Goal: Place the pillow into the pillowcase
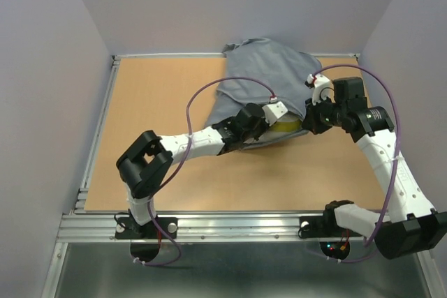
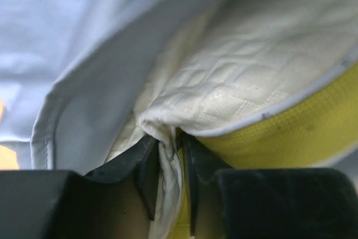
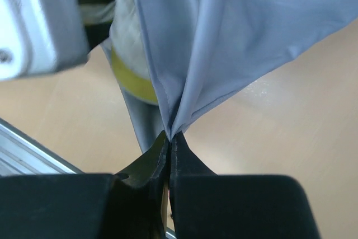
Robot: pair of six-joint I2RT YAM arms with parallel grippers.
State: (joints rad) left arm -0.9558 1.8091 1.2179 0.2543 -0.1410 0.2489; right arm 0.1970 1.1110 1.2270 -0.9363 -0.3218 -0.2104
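Observation:
The grey pillowcase [image 1: 269,68] lies bunched at the table's far middle, its mouth toward the arms. The white quilted pillow [image 1: 288,128] with its yellow band shows just inside that mouth. In the left wrist view the pillow [image 2: 240,82] sits under the pillowcase's hem [image 2: 84,99]. My left gripper [image 2: 169,149] stands slightly open, with a loose fold of the pillow's corner between its fingers. My right gripper [image 3: 169,138] is shut on the edge of the pillowcase [image 3: 224,37] and holds it up off the table to the right of the pillow [image 3: 131,79].
The light wooden table [image 1: 160,102] has a metal rail [image 1: 209,225] along its near edge and grey walls on three sides. The left arm's white wrist casing [image 3: 39,26] is close to the right gripper. Purple cables loop over both arms.

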